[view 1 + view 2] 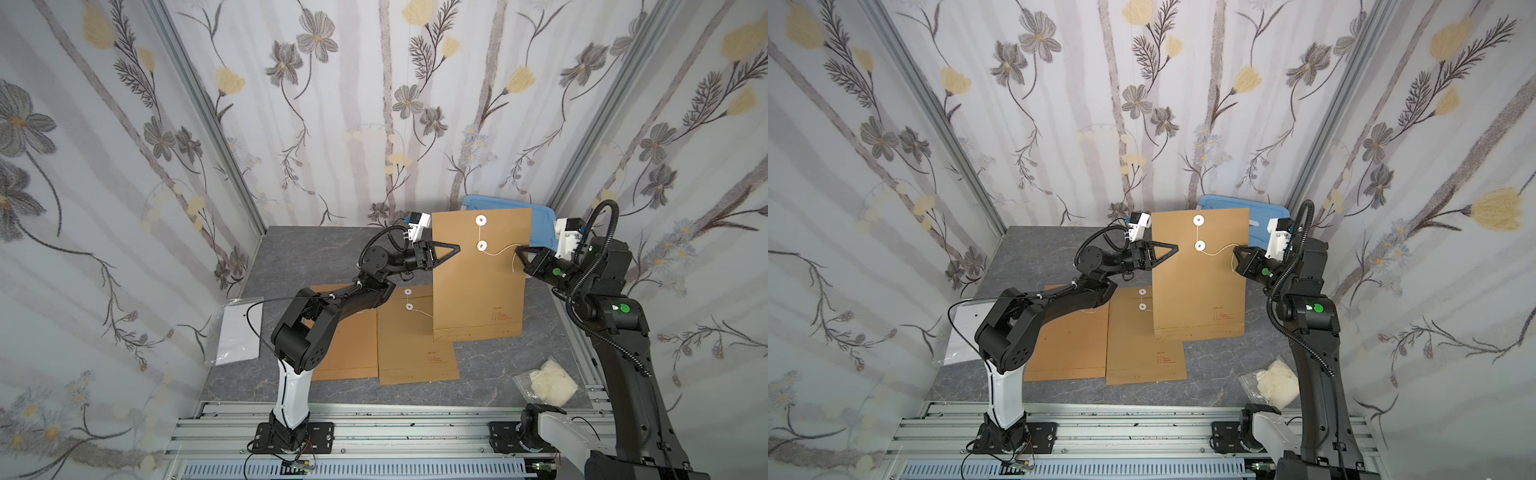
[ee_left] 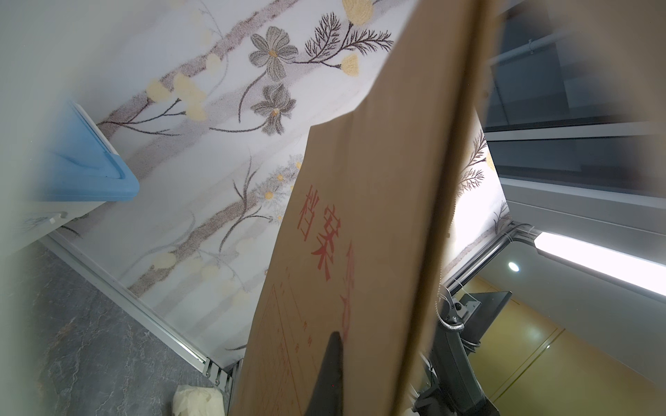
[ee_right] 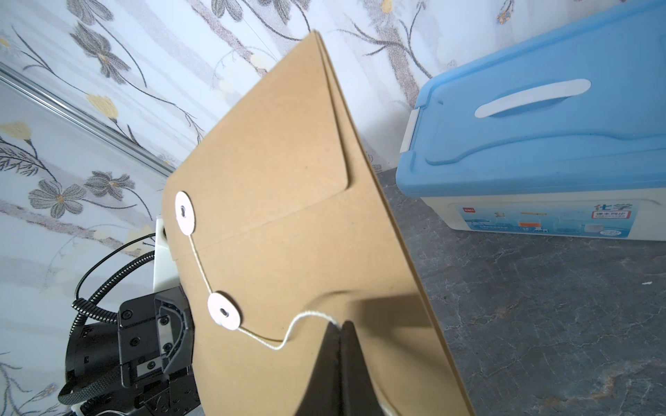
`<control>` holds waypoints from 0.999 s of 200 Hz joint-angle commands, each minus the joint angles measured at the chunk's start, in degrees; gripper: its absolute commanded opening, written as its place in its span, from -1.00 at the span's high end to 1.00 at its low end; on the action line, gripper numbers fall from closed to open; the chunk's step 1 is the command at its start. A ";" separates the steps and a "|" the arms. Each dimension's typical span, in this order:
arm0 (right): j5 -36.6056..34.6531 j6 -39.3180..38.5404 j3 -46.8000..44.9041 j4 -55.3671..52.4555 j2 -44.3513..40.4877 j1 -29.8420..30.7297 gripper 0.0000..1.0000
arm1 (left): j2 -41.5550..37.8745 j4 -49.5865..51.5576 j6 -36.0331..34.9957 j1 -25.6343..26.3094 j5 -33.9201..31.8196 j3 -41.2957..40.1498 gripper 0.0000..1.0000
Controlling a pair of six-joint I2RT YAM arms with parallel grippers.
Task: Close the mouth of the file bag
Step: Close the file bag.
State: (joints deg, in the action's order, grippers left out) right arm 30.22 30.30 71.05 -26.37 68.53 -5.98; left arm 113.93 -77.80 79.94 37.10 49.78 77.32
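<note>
The file bag [image 1: 478, 282] stands upright toward the back of the table [image 1: 291, 257], its bottom edge apparently resting there, just over a corner of one of two other bags [image 1: 415, 345] that lie flat in front. Its flap [image 3: 288, 173] is folded down over the mouth. The string [image 3: 288, 336] runs from the upper disc [image 3: 185, 213] on the flap down to the lower disc [image 3: 224, 311] and then out sideways in a slack curve. The right gripper [image 3: 340, 326] has its fingers pressed together on that free end, probably so it can lead the string around the discs. The wrap looks barely started, so the mouth is not yet fastened. The left gripper [image 1: 455, 249] pinches the bag's side edge, one finger on the disc face and the other finger [image 2: 331, 371] on the printed face. This likely keeps the bag standing and steady while the string is pulled. Behind the bag sits a blue-lidded box [image 1: 540, 224]. A small plastic pouch [image 1: 548, 382] of white stuff lies near the right arm's base, and a clear sleeve [image 1: 239, 332] lies at the table's far left.
</note>
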 commanded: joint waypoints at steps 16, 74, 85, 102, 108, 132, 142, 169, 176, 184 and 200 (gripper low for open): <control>-0.58 -1.84 3.52 -1.73 1.54 -0.34 1.00 | 0.58 -3.06 1.70 -0.74 0.79 -0.74 1.00; -0.25 -2.27 5.51 -2.71 3.15 -0.52 1.00 | 0.94 -3.00 1.88 -0.72 1.28 -1.21 1.00; -0.13 -2.13 6.34 -2.63 3.83 -0.53 1.00 | 0.90 -2.98 2.02 -0.72 1.42 -1.16 1.00; 0.50 -1.89 8.00 -2.46 5.04 -0.53 1.00 | 0.79 -3.04 2.07 -0.71 1.52 -1.21 1.00; 1.10 -1.99 8.71 -2.45 5.62 -0.53 1.00 | 0.80 -2.98 2.11 -0.70 1.54 -1.29 1.00; 2.76 -3.01 12.29 -4.43 8.21 -0.52 1.00 | 0.70 -3.00 2.06 -0.49 1.64 -1.44 1.00; 3.03 -3.31 13.33 -5.07 9.01 -0.50 1.00 | 0.83 -3.06 2.14 -0.47 1.70 -1.23 1.00; 4.13 -3.20 14.77 -5.03 10.73 -0.11 1.00 | 1.08 -2.97 2.15 0.04 1.58 -0.85 1.00; 4.12 -3.23 15.28 -5.03 11.12 0.12 1.00 | 1.34 -2.97 2.19 0.22 1.46 -0.78 1.00; 4.18 -3.32 16.22 -5.17 11.71 0.62 1.00 | 1.68 -2.97 2.38 0.40 1.61 -0.45 1.00; 3.98 -3.72 18.15 -6.40 13.04 1.85 1.00 | 2.42 -2.97 2.69 0.82 1.47 0.08 1.00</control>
State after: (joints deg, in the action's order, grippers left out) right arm 33.06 27.92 86.89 -32.51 80.16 -5.37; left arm 115.50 -77.80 80.14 37.47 50.19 76.44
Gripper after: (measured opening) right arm 0.049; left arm 0.052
